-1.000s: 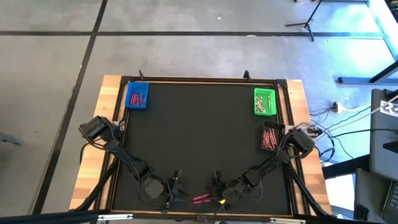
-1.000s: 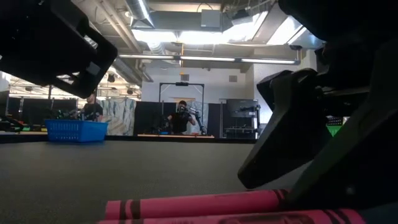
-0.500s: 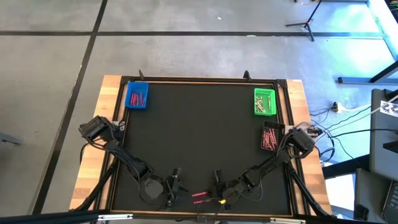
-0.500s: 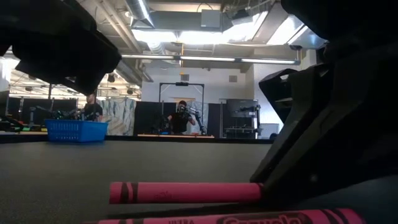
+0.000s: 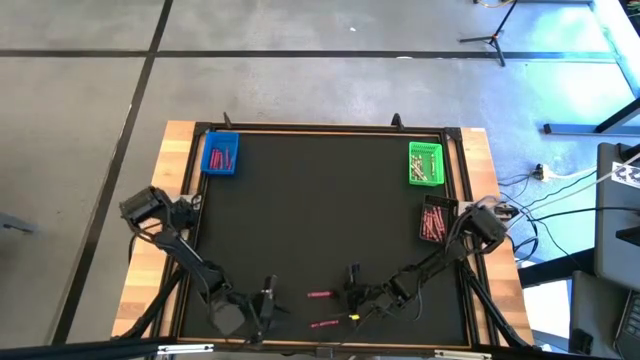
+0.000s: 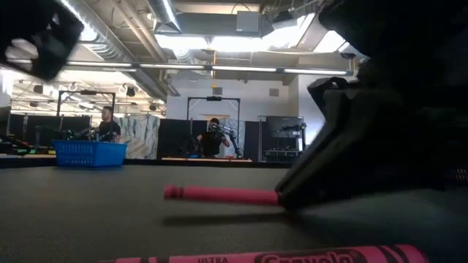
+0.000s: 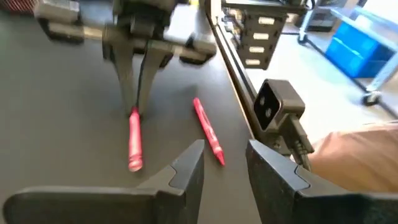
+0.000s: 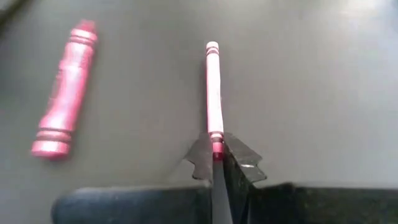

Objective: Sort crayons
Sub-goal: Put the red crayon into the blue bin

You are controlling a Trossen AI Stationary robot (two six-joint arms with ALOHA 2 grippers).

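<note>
The blue tray (image 5: pixel 220 154) at upper left holds pink crayons; the green tray (image 5: pixel 426 164) at upper right holds pale ones. The right gripper (image 8: pixel 215 163) pinches a pink crayon (image 8: pixel 213 93); the left gripper (image 7: pixel 225 167) is spread, empty.

Two pink crayons (image 5: pixel 321 295) near front edge, one pinched at its end

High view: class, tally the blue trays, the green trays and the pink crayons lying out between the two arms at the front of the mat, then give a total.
Blue tray: 1
Green tray: 1
Pink crayons: 2, one pinched at its end by the right tool, one lying free
Total: 4
</note>
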